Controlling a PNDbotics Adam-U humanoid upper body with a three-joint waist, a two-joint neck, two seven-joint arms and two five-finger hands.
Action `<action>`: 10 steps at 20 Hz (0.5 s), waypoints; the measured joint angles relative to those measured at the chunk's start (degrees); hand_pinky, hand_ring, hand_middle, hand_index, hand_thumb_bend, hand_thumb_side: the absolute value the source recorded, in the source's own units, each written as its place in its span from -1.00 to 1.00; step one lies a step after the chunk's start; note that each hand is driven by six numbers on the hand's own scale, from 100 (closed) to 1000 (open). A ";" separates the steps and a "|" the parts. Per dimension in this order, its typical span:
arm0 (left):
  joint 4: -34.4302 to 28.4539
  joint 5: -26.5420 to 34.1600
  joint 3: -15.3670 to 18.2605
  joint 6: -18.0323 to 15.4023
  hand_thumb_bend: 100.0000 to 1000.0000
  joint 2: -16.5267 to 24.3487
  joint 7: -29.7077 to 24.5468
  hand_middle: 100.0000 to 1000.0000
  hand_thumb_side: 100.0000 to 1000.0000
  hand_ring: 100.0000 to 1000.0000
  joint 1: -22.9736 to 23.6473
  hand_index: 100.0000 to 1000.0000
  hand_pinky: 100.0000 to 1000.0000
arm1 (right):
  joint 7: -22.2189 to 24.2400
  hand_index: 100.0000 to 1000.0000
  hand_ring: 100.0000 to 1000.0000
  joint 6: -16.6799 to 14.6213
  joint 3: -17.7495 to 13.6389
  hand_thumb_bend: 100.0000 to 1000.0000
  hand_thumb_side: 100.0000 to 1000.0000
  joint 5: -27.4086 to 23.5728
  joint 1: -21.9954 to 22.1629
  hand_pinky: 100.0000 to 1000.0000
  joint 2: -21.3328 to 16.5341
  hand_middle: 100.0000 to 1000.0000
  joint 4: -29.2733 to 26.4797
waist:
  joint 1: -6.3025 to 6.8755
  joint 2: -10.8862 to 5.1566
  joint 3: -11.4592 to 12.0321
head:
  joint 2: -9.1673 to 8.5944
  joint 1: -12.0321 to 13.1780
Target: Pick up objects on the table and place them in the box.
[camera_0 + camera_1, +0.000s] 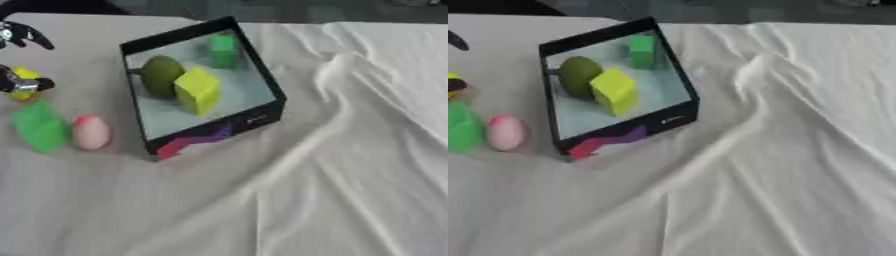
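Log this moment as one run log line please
left hand open near yellow object | box holds olive fruit, yellow block, small green block | table: green block, pink egg

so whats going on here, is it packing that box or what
Yes, it is filling the box. A yellow block, a green block and a dark green round thing already lie inside. At the table's left edge the left hand is open near a yellow thing. A green block and a pink egg wait beside the box. The right hand is out of view.
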 measured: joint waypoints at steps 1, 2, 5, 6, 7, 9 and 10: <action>0.19 -0.33 0.18 0.18 -0.21 -0.03 0.38 0.64 -0.26 0.91 0.00 0.68 0.78 | 0.00 0.70 0.43 0.00 -0.01 -1.00 0.14 0.03 0.00 0.67 0.12 0.49 0.00 | 0.00 0.02 -0.09 | -0.02 0.17; 0.26 -0.64 0.34 0.38 -0.35 -0.05 0.80 0.64 -0.27 0.91 0.00 0.67 0.78 | 0.01 0.71 0.43 0.00 -0.01 -1.00 0.14 0.04 0.00 0.68 0.22 0.49 0.00 | 0.00 0.02 -0.10 | -0.03 0.32; 0.53 -1.53 0.82 0.87 -0.22 -0.05 2.03 0.65 -0.30 0.91 0.00 0.68 0.79 | 0.26 0.71 0.43 -0.04 -0.01 -1.00 0.14 0.05 0.00 0.68 0.28 0.50 0.01 | -0.05 0.16 -0.16 | -0.24 0.63; 0.57 -1.76 0.89 1.04 -0.22 -0.05 2.31 0.65 -0.30 0.91 0.00 0.68 0.79 | 0.38 0.71 0.43 -0.01 -0.01 -1.00 0.14 0.07 0.01 0.68 0.28 0.50 0.02 | -0.06 0.22 -0.21 | -0.43 0.66; 0.67 -2.03 0.96 1.16 -0.21 -0.05 2.57 0.65 -0.31 0.92 0.00 0.68 0.79 | 0.46 0.71 0.43 0.04 -0.01 -1.00 0.15 0.15 0.01 0.68 0.29 0.50 0.04 | -0.06 0.27 -0.24 | -0.50 0.68; 0.86 -2.44 1.23 1.47 -0.22 -0.05 2.97 0.65 -0.34 0.92 0.00 0.68 0.80 | 0.56 0.71 0.44 0.06 -0.02 -1.00 0.16 0.28 0.04 0.69 0.30 0.50 0.32 | -0.06 0.36 -0.27 | -0.53 0.68; 0.88 -2.59 1.38 1.68 -0.22 -0.04 3.21 0.65 -0.34 0.92 0.00 0.68 0.80 | 0.67 0.71 0.44 0.04 -0.02 -1.00 0.15 0.34 0.05 0.69 0.31 0.50 0.36 | -0.06 0.37 -0.28 | -0.54 0.68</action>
